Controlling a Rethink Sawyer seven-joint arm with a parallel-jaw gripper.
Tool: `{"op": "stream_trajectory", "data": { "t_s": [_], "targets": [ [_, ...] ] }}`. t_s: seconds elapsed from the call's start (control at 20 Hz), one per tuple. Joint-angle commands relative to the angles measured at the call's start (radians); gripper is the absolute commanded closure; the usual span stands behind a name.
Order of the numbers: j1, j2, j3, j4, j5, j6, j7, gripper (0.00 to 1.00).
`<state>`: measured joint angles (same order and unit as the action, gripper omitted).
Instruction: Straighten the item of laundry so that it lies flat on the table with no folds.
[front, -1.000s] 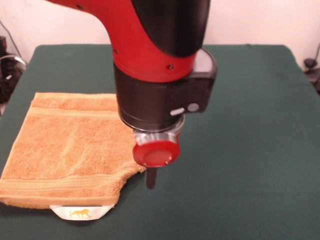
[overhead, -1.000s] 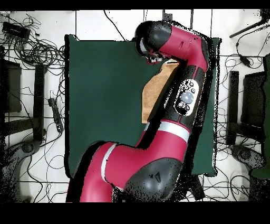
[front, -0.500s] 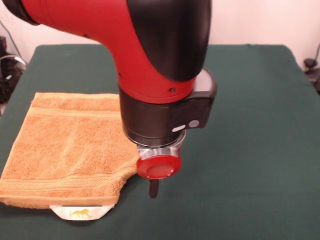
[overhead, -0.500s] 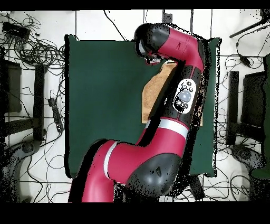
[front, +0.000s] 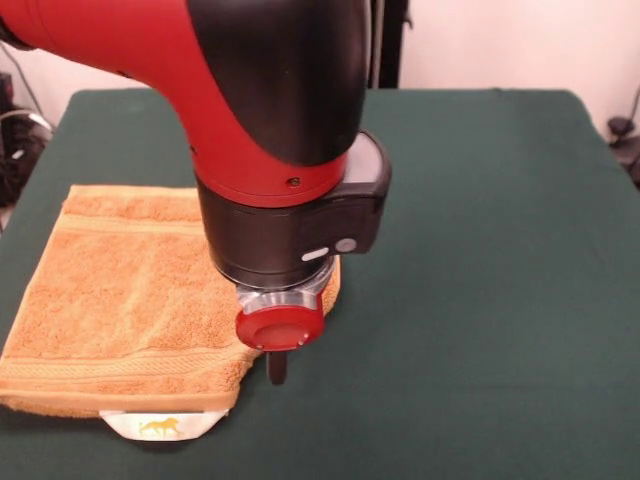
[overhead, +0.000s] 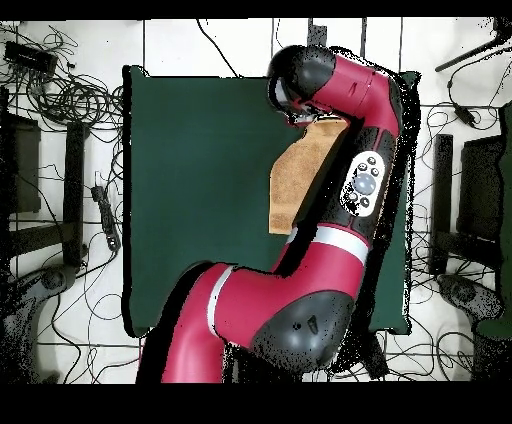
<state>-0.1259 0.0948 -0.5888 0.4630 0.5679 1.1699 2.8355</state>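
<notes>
The item of laundry (front: 130, 290) is an orange-tan terry towel lying at the left of the green table (front: 480, 250), with a stripe band along its near edge and a white tag (front: 160, 426) poking out below. Its near edge looks doubled over. My gripper (front: 277, 368) hangs under a red disc on the wrist, just off the towel's near right corner and low over the cloth. The arm hides the towel's right part, apart from a small strip (front: 331, 285). In the overhead view the towel (overhead: 298, 178) shows beside the arm, which hides the gripper.
Dark equipment (front: 15, 130) stands off the table's left edge in the front view. In the overhead view, cables (overhead: 70, 90) and stands (overhead: 75, 190) ring the table (overhead: 200, 180) on the floor. The table's far edge (front: 470, 92) meets a pale wall.
The arm has swung left in the front view, carrying the gripper a little closer to the towel's near right corner. The towel has barely moved.
</notes>
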Motion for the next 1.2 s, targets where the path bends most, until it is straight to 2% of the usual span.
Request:
{"op": "stream_trajectory", "data": {
  "t_s": [0.05,0.45,1.2],
  "targets": [
    [-0.007,-0.012,0.043,0.061,-0.022,0.125,0.096,0.00],
    [0.011,0.021,0.065,0.066,-0.016,0.058,0.134,0.00],
    [0.010,0.026,0.105,0.108,-0.015,-0.022,0.106,0.00]
  ]
}}
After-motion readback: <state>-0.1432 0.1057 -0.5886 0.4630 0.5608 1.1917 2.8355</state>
